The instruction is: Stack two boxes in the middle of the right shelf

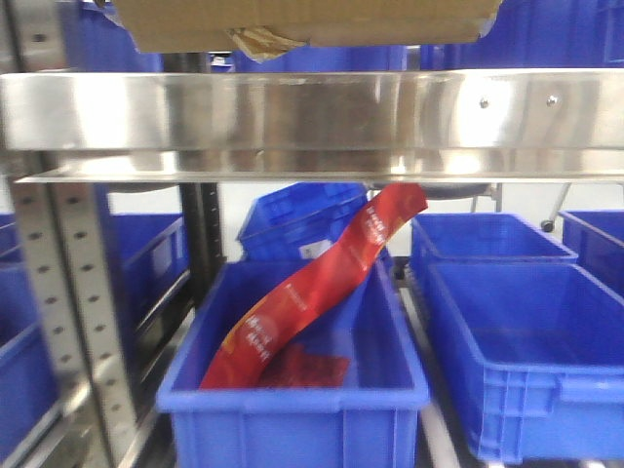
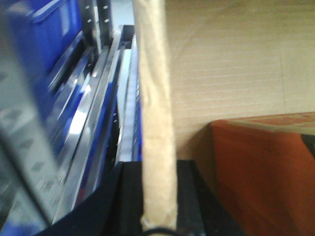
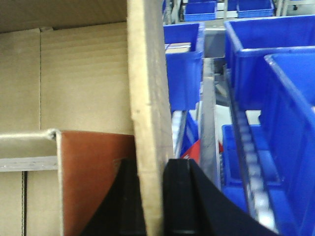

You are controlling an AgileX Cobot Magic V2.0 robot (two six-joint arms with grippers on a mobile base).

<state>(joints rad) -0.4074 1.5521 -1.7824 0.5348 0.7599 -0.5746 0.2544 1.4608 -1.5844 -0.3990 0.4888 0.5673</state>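
A brown cardboard box hangs just above the steel shelf rail at the top of the front view; only its underside shows. My left gripper is shut on the box's left wall. My right gripper is shut on the box's right wall. Inside the open box lies an orange-brown carton, seen in the left wrist view and in the right wrist view. A second box to stack is not in view.
Below the rail stands a blue bin holding red snack packets. More blue bins stand to the right and behind. A perforated steel upright stands at the left. Blue bins also line the right of the box.
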